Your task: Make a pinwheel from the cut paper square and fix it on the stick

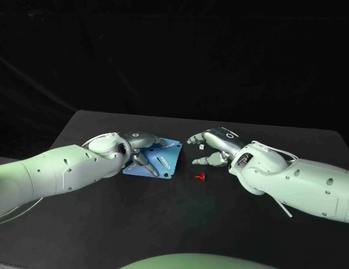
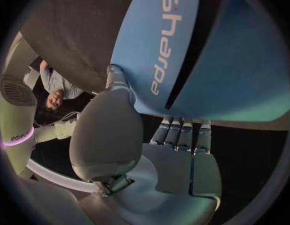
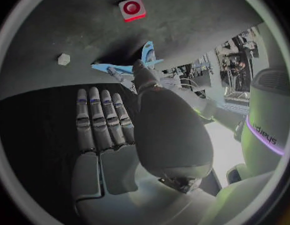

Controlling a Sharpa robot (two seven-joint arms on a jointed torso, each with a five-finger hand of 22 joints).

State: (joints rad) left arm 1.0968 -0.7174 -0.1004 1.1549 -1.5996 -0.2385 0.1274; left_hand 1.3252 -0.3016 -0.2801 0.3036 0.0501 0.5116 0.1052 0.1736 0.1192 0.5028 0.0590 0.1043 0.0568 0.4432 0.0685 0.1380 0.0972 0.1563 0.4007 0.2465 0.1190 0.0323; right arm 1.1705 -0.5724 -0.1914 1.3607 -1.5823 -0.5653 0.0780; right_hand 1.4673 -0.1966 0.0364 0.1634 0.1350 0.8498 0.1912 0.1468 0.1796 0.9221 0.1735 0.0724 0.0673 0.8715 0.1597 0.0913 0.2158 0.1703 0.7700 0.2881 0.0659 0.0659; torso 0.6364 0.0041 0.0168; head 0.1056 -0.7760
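Blue paper square lying on the black table, white lettering printed on it; one dark cut line through the sheet plain in the left wrist view

Left robot hand over the left part of the paper square, covering that corner. Fingers stretched out straight and side by side against the sheet, thumb reaching toward the sheet's edge. Cannot tell whether the paper is pinched or merely touched

Right robot hand off the right side of the paper square, near it but apart from it, hovering above the table. Holding nothing: fingers laid out straight and close together in the right wrist view, thumb standing well away from them

Small red pin on the table just beside the paper square's right corner nearest the robot, touching neither robot hand

Small white block on the table near the paper square, free of both robot hands
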